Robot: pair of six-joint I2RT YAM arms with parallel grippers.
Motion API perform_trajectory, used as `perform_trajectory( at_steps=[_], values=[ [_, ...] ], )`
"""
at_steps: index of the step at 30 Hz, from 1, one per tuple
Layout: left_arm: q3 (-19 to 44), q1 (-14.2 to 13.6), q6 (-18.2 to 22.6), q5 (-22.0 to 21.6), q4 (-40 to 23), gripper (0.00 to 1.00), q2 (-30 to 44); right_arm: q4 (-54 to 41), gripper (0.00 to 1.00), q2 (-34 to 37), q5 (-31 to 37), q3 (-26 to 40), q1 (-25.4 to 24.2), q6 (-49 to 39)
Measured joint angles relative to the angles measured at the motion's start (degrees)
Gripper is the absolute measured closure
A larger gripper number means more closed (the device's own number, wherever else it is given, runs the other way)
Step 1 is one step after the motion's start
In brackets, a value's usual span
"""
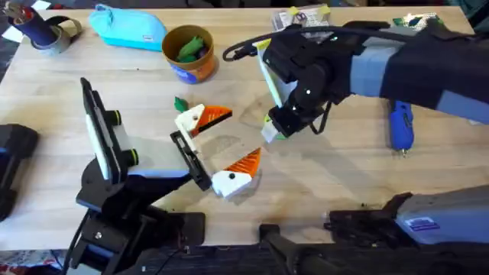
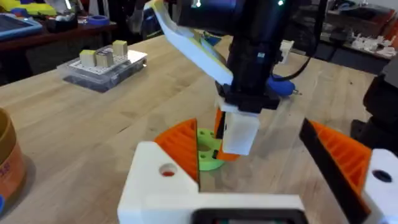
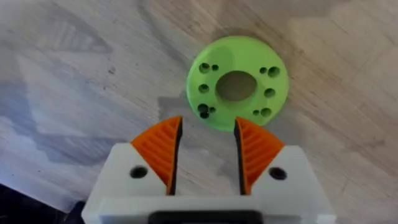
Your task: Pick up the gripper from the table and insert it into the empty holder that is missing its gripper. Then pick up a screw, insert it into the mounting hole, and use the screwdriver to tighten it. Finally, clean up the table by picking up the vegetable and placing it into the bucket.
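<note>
Trouble here would be a poor grab. My right pincer (image 1: 273,131) hangs straight over the lime disc (image 3: 237,83), which I am about to pick up for the job. Its orange pads (image 3: 160,151) stand apart with nothing between them, and in the right wrist view the disc lies just past their tips. If I lower and close now, I judge I would lift the disc, or push it across the table (image 1: 359,176).

A second risk is a sweep over to the left. The arm reaches across the middle, so a low, careless pass could knock my left pincer askew, or flick the vegetable (image 1: 180,103) that lies just beside it.

One finger of my left pincer is held above the table to the left of my right pincer, near but clearly apart, its orange wedge pointing toward the pincer. It is fixed to the far end of the bar (image 1: 191,160). The other finger (image 1: 233,179) is at the bar's near end.

My left pincer (image 1: 243,136) is spread wide.

The screwdriver (image 1: 401,126) lies well off to the right, and the bucket (image 1: 189,53) stands at the back with green pieces already in it.
</note>
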Motion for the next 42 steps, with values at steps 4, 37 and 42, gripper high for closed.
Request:
perform_trajectory(
  at_steps=[4,37,42],
  values=[
    [0.0,0.0,0.0,0.0,0.0,0.013,0.0,0.6,0.626,0.5,0.0,0.0,0.0,0.0],
    [0.0,0.0,0.0,0.0,0.0,0.013,0.0,2.6,0.919,2.5,-0.2,0.0,0.0,0.7],
    [0.0,0.0,0.0,0.0,0.0,0.013,0.0,2.5,0.993,3.6,-0.3,0.6,0.0,0.8]
  ],
)
